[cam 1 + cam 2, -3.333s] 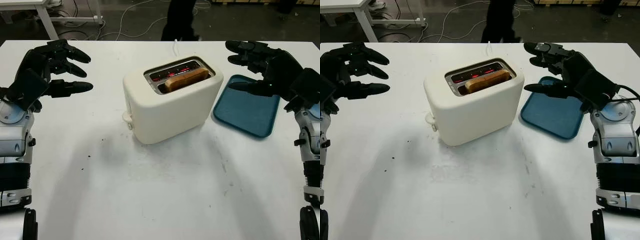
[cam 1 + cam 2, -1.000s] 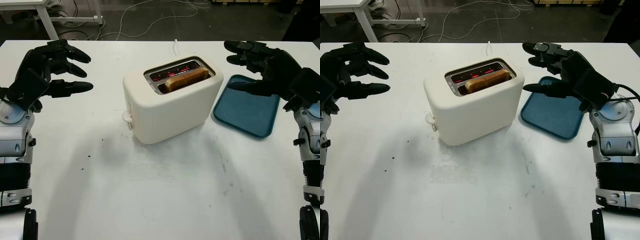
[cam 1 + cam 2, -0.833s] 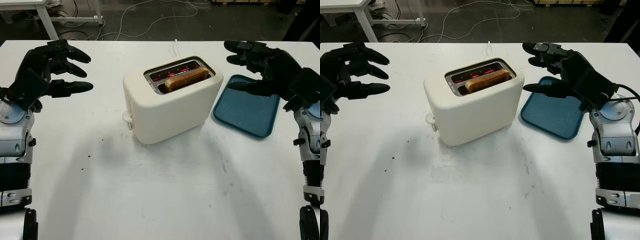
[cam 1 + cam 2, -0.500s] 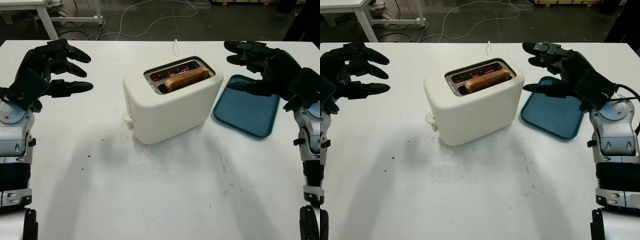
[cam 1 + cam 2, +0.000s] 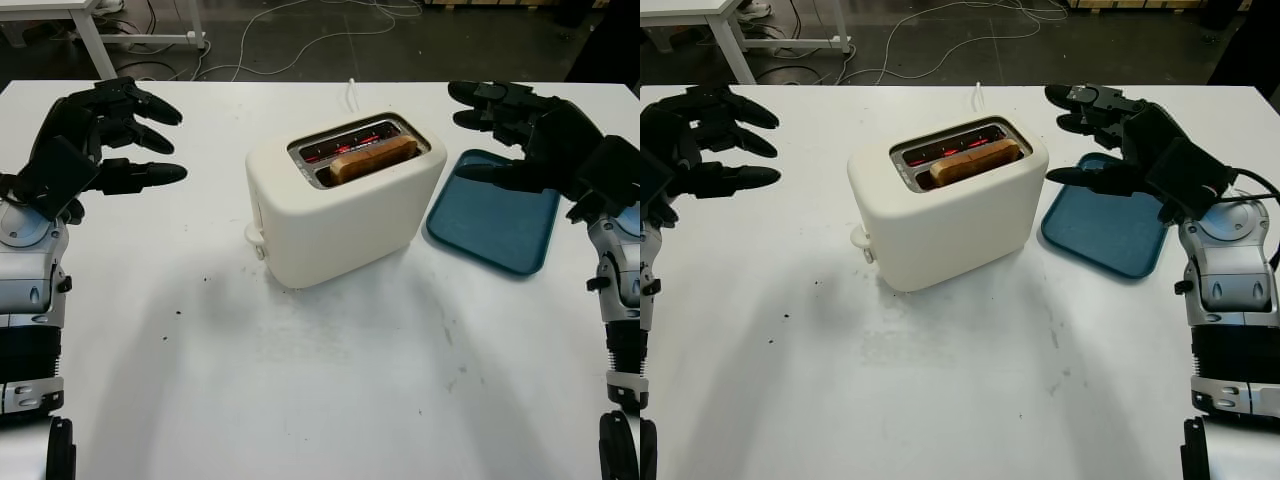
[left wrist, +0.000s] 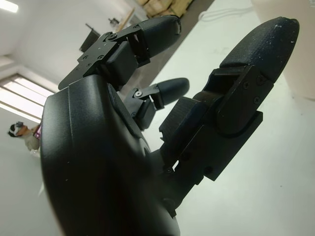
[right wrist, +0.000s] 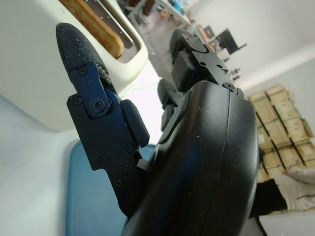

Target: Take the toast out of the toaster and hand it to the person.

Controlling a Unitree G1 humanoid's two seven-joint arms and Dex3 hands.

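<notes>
Toast [image 5: 372,157] stands in the near slot of the cream toaster [image 5: 345,200] at the centre of the frame, its top edge raised above the slot, while red heating wires glow in the slot behind it. Across the last few seconds almost nothing on the table has shifted: toaster, toast and both hands sit where they were. The one clear change is at the top of the frame, where a dark figure stood behind the table's far edge a few seconds ago and has since gone from that spot, leaving floor and cables there. For the task this probably means the reach has not begun, and the person who may take the toast now stands by the table's far right corner.

The left hand [image 5: 95,135] hangs above the white table [image 5: 300,380] at the upper left of the frame, well apart from the toaster, open and holding nothing, palm turned toward the middle. The right hand [image 5: 530,140] mirrors it at the upper right, open and empty, above the far corner of the blue tray [image 5: 495,215] that lies just beside the toaster's right end. In the right wrist view the toast and its slot show beyond one finger, so this hand looks the nearer of the two for a pinch on the raised edge. That grasp would need care, since the wires are plainly hot.
</notes>
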